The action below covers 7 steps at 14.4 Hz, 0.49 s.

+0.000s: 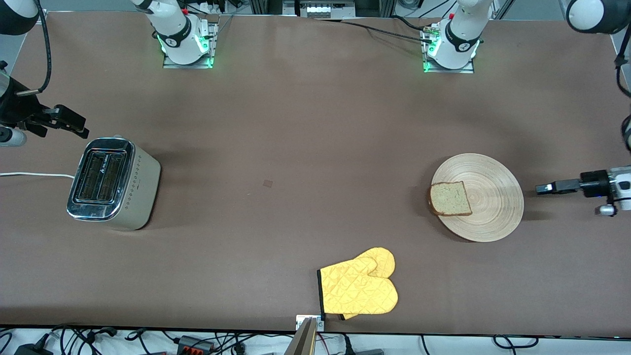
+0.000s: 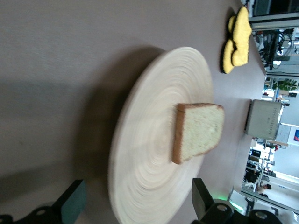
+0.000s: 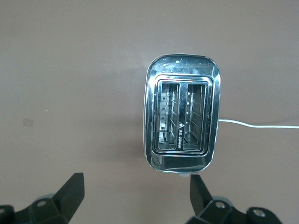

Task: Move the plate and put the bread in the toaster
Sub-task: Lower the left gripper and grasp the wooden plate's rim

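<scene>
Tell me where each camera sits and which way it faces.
Front: high across the table, facing both bases; shows toaster, plate, bread, mitt.
Left wrist: low beside the plate, facing the bread; open left pincer shows.
Right wrist: above the toaster, facing down; open right pincer shows.
Shared: all three views show the toaster.

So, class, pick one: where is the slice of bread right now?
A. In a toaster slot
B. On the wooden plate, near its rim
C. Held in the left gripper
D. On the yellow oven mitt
B: the bread lies flat on the plate, at the rim toward the toaster, whose slots are empty.
</scene>
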### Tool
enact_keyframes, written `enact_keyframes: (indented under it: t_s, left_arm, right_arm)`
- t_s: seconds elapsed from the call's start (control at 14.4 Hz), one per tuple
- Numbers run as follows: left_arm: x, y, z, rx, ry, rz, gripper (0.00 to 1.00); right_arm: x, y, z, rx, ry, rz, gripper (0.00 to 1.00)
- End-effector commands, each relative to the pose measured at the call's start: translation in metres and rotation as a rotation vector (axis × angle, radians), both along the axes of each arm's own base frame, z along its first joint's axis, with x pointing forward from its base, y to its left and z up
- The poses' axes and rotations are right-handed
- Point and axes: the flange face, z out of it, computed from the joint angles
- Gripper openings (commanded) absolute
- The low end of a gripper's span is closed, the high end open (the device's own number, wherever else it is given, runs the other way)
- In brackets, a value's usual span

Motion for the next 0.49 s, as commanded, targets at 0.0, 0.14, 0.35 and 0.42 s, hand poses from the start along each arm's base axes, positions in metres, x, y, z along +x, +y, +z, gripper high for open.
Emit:
enact_keyframes:
  t_s: [0.0,0.14,0.35,0.42]
  left_arm:
    - [0.001,-0.004,-0.018,0.0,-0.018,0.01,0.93]
    - [-0.007,-0.01,-0.036,-0.024,0.007,0.012,0.8]
    - [-0.004,-0.018,-0.039,-0.033,0.009,0.001,0.58]
    - [-0.002,-0.023,-0.041,-0.035,0.011,-0.008,0.55]
  right_arm:
    - [0.0,0.002,0.004,-0.006,-0.006,0.01,1.0]
    - [0.001,0.002,0.003,-0.006,-0.007,0.01,1.0]
    - [0.001,0.002,0.003,-0.006,-0.004,0.01,1.0]
    - [0.001,0.002,0.003,-0.008,-0.004,0.01,1.0]
